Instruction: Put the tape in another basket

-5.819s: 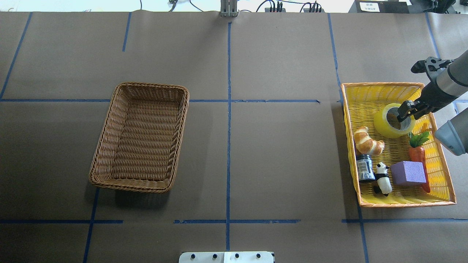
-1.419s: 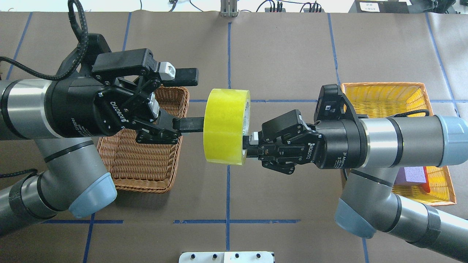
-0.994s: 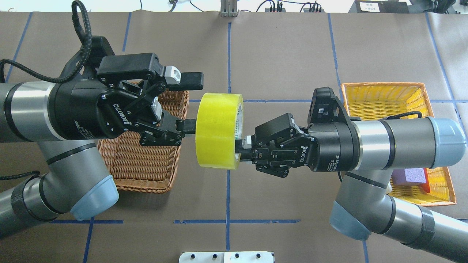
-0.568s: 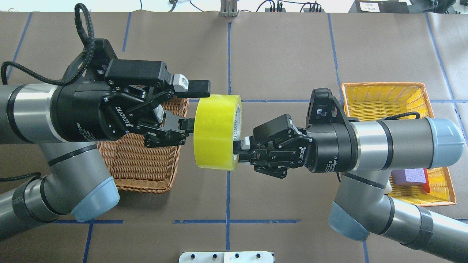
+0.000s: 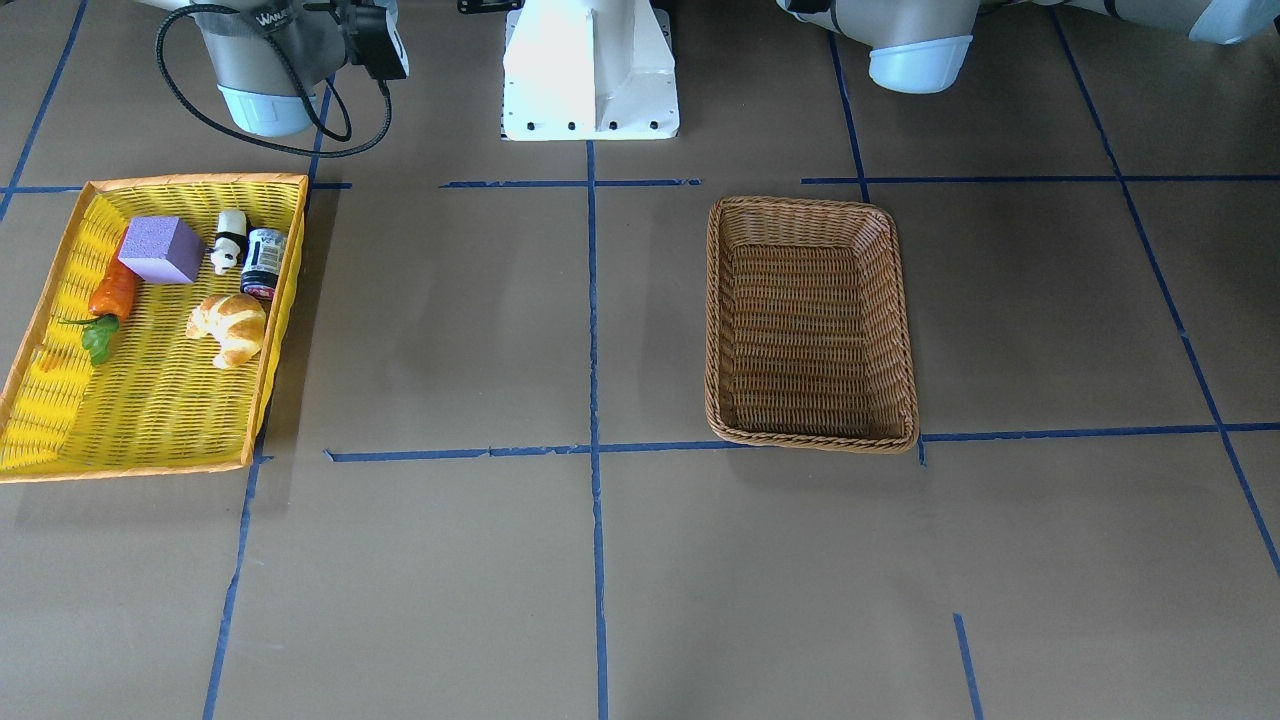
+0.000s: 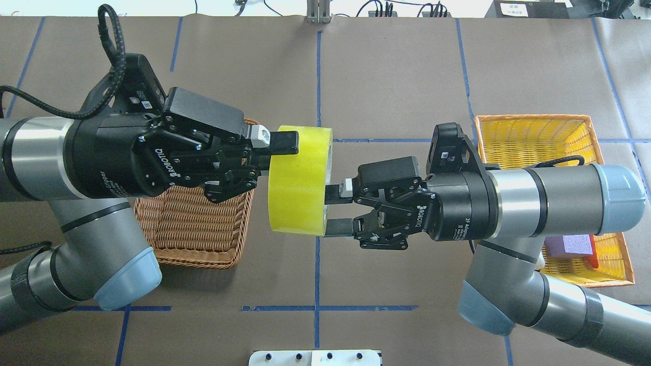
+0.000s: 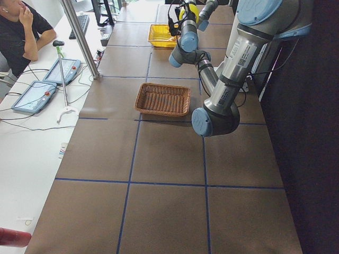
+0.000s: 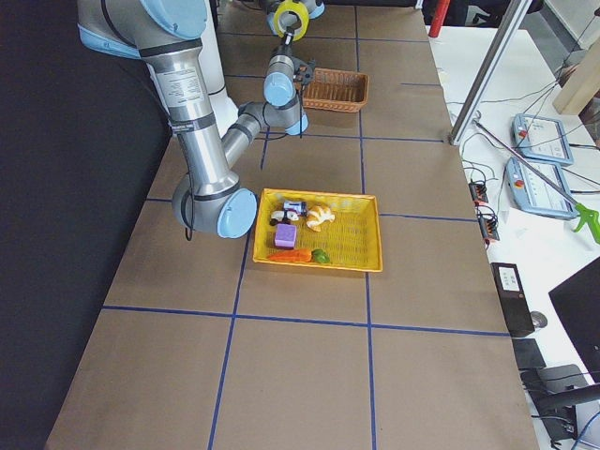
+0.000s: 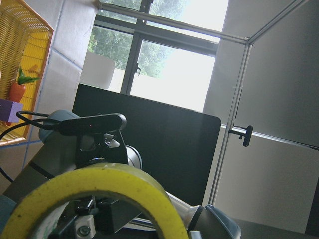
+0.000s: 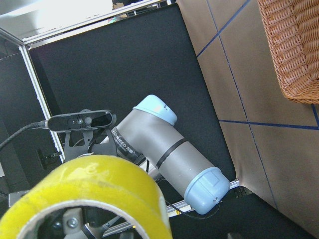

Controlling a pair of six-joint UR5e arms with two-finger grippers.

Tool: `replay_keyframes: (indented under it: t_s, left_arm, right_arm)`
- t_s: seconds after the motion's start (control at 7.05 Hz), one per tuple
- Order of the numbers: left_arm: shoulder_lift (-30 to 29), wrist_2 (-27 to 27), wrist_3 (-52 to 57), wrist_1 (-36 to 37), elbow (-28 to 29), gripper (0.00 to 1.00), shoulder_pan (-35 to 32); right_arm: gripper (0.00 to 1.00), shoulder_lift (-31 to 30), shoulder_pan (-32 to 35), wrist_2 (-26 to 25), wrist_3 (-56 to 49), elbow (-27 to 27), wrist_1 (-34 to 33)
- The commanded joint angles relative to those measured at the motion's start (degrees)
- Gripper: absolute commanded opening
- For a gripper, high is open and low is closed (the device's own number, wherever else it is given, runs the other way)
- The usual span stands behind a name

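Observation:
The yellow-green tape [image 6: 299, 182] hangs on edge in mid-air over the table's middle. My left gripper [image 6: 290, 152] is shut on the tape's upper wall, one finger [image 6: 285, 143] lying over its outer face. My right gripper [image 6: 333, 209] is open, its fingers spread either side of the tape's lower wall on the opposite side. The tape fills the bottom of the left wrist view [image 9: 99, 191] and the right wrist view [image 10: 84, 186]. The brown wicker basket [image 6: 193, 239] stands empty under my left arm; it also shows in the front-facing view [image 5: 810, 320].
The yellow basket [image 5: 150, 400] at the right side holds a croissant [image 5: 230, 325], purple block [image 5: 160, 250], carrot [image 5: 110, 295], panda figure [image 5: 230, 238] and dark jar [image 5: 264, 262]. My right arm covers part of it in the overhead view [image 6: 529, 132]. An operator [image 7: 18, 32] sits beyond the table.
My left gripper has closed onto the tape's upper wall. My right gripper, shut on the tape a moment ago, has opened. The tape has been carried from the yellow basket to mid-air over the table's middle.

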Motion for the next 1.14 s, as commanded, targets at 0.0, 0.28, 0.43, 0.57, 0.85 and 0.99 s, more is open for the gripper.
replay_keyframes:
  t_s: [0.0, 0.28, 0.43, 0.57, 0.85, 0.99]
  left_arm:
    - [0.6, 0.0, 0.2, 0.0, -0.6, 0.00, -0.3]
    - [2.2, 0.0, 2.1, -0.2, -0.8, 0.00, -0.7]
    - [2.9, 0.0, 3.7, -0.1, -0.8, 0.00, -2.0]
    - [4.7, -0.1, 4.2, -0.1, -0.7, 0.00, -3.7]
    - [8.2, -0.5, 5.1, 2.0, 1.1, 0.00, -5.2]
    - [9.0, -2.7, 11.1, 7.1, 2.3, 0.00, -5.7]
  right_arm:
    - [1.00, -0.4, 0.7, 0.5, 0.0, 0.5, 0.5]
    - [1.00, -6.0, 1.9, 0.5, 0.2, 0.4, 8.8]
    - [1.00, -7.5, 2.6, 0.6, 0.3, 0.4, 9.2]
    - [1.00, -9.0, 3.7, 0.5, 0.7, 0.4, 9.8]
    - [1.00, -10.9, 8.8, 0.6, -0.4, -2.7, 9.0]
    - [1.00, -10.8, 13.2, 2.9, -2.5, -6.3, 7.6]
